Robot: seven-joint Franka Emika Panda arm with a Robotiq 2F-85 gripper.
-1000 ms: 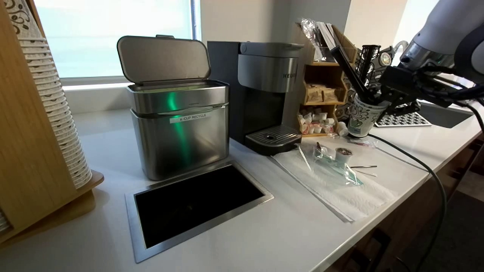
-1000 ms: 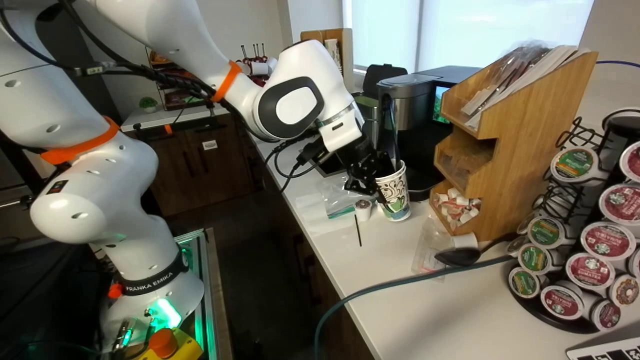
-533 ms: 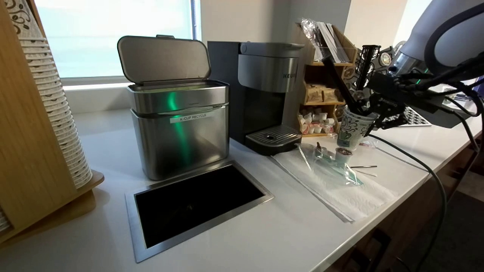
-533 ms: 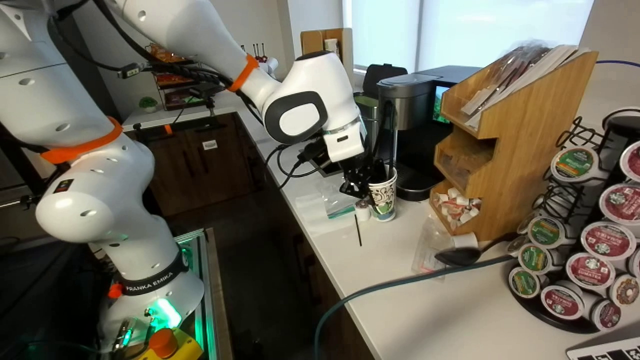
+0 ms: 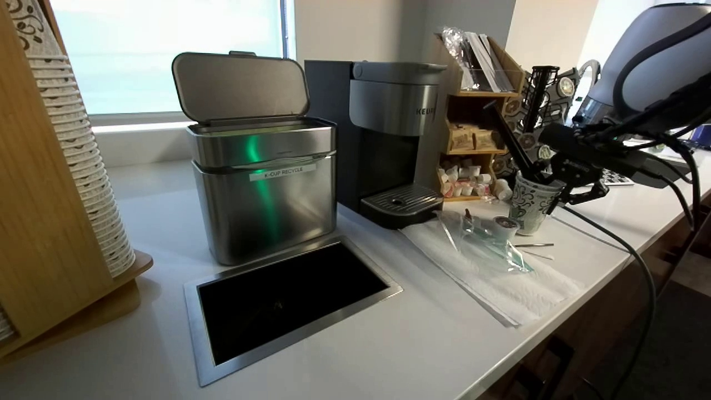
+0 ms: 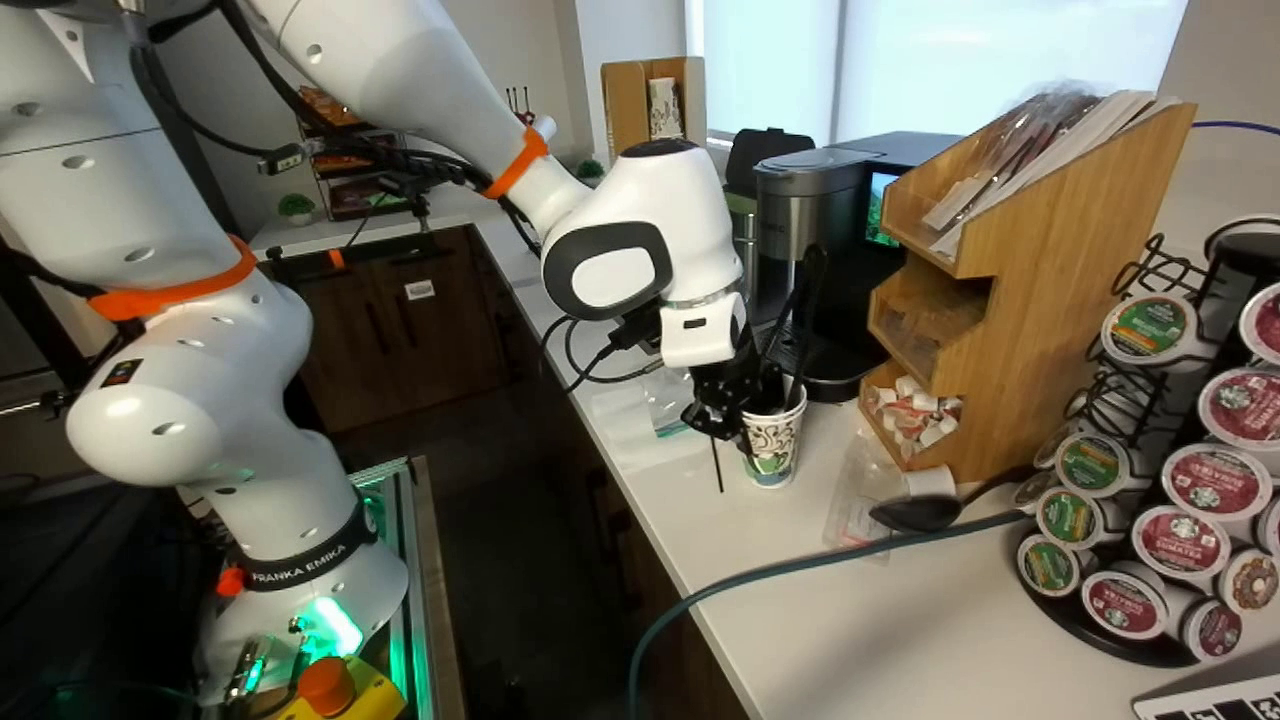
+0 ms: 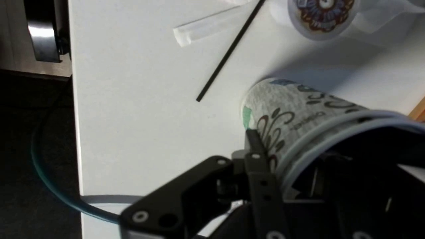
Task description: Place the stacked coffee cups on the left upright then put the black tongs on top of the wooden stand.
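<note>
The stacked coffee cups [image 6: 780, 450] are white paper cups with a leaf pattern, one inside another; two rims show in the wrist view [image 7: 298, 106]. They stand nearly upright at or just above the counter; whether the base touches cannot be told. My gripper [image 6: 757, 420] is shut on their wall, one finger [image 7: 255, 146] outside and the other inside, largely hidden by the rim and shadow. The black tongs [image 5: 511, 141] rise out of the cups, leaning; their lower ends are hidden. The wooden stand [image 6: 1060, 300] has tiers of packets and creamers and is behind the cups.
A coffee pod [image 7: 323, 13], a plastic bag [image 5: 494, 244] and a thin black stick [image 7: 229, 53] lie close to the cups. A black spoon [image 6: 915, 512], a teal cable [image 6: 800, 568] and a pod carousel [image 6: 1150, 480] are nearby. The coffee maker [image 5: 389, 105] stands behind.
My gripper has lowered the cups toward the counter, with only a little sideways travel. The cups now stand straighter, and the tongs in them lean at a different angle.
</note>
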